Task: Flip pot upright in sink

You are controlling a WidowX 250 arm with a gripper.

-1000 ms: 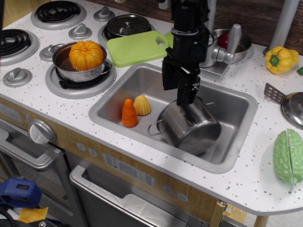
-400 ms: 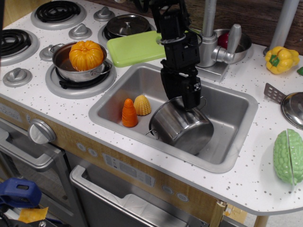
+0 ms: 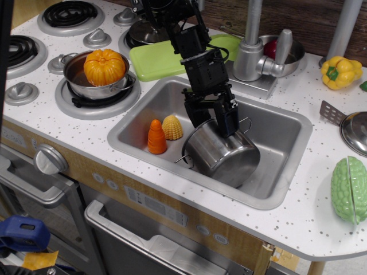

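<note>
A: Pot (image 3: 223,153) status? Sweep left to right.

B: Far left, burners (image 3: 70,14) on the counter (image 3: 298,223). Then a shallow pot with a pumpkin (image 3: 104,66) on a burner. Not ours.

A: Sink?

B: Sink (image 3: 133,121) left end: carrot (image 3: 156,137) and corn (image 3: 172,127), just beside each other and clear of the pot. Pot sits mid-sink, tilted, closed base down and toward the camera, mouth facing up and back. One wire handle (image 3: 182,158) points left, near the carrot.

A: Gripper?

B: Gripper (image 3: 215,117) comes down from the stove side and is at the pot's upper rear edge. Fingers (image 3: 228,119) are wide open. They don't pinch the rim, just press on it.

A: Why there?

B: My read: pressing on the high edge gives leverage to roll it onto its base. Pot isn't upright yet, so call it mid-flip.

A: Risks?

B: Smooth steel, could slip. Swing may knock the carrot.

A: Right of the sink?

B: Faucet (image 3: 252,46) behind, green board (image 3: 166,56) beside it, yellow pepper (image 3: 339,71) far right. All well apart from the pot.
</note>
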